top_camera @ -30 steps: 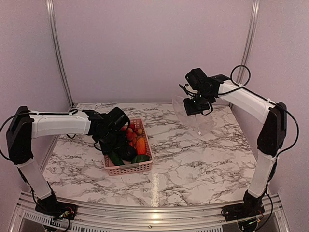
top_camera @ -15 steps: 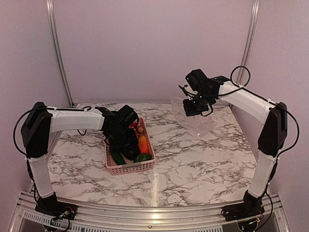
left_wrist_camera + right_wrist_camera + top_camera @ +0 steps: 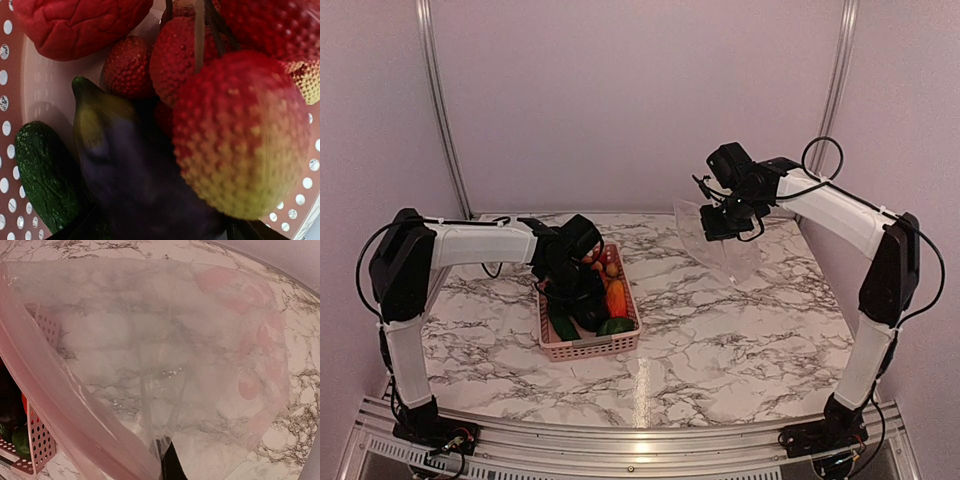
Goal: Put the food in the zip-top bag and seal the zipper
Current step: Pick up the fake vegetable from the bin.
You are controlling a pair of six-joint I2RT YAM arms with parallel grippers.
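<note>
The food lies in a pink latticed basket (image 3: 588,347): an orange-red fruit (image 3: 613,298), a green pepper (image 3: 615,326), a cucumber (image 3: 560,325). My left gripper (image 3: 578,278) is down inside the basket. In the left wrist view its jaws stand wide on either side of the purple eggplant (image 3: 135,185), beside a cucumber (image 3: 42,170) and bumpy red fruits (image 3: 240,135). My right gripper (image 3: 725,222) is shut on the clear zip-top bag (image 3: 720,250) and holds it hanging over the table's back right. In the right wrist view the bag (image 3: 200,340) spreads open, and its pinkish zipper (image 3: 60,390) runs along the left.
The marble table (image 3: 720,330) carries the basket left of centre. Walls and aluminium posts (image 3: 440,110) close off the back and sides. The basket corner (image 3: 37,440) shows through the bag in the right wrist view.
My left arm has swung right and reached further into the basket over the food. The right gripper keeps the bag at almost the same spot; the bag hangs slightly differently.
</note>
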